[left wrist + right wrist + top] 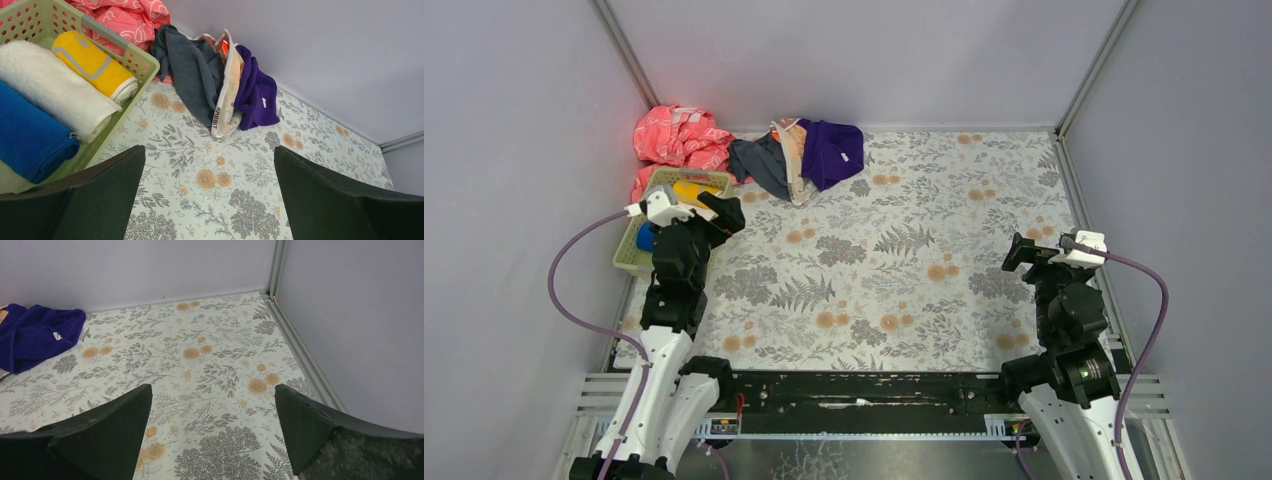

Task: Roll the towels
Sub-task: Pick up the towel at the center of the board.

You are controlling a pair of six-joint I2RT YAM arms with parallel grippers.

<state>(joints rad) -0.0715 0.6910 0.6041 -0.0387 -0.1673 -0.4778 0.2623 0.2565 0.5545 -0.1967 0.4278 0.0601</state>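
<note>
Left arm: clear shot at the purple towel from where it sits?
Probably yes. The left gripper is open and empty, only bare floral covering lies between it and the purple towel, and the basket sits off to its left. The cream RABBIT towel touches its left side, though.

Top view: my left arm [679,265] covers much of the basket [656,180] at the worktop's left edge, and the blue roll [644,238] barely shows. Left wrist frame crops the blue roll and white roll [50,85]. Right wrist crops the purple towel [35,332]. Cream towel [227,95] is mostly buried between its neighbours.
</note>
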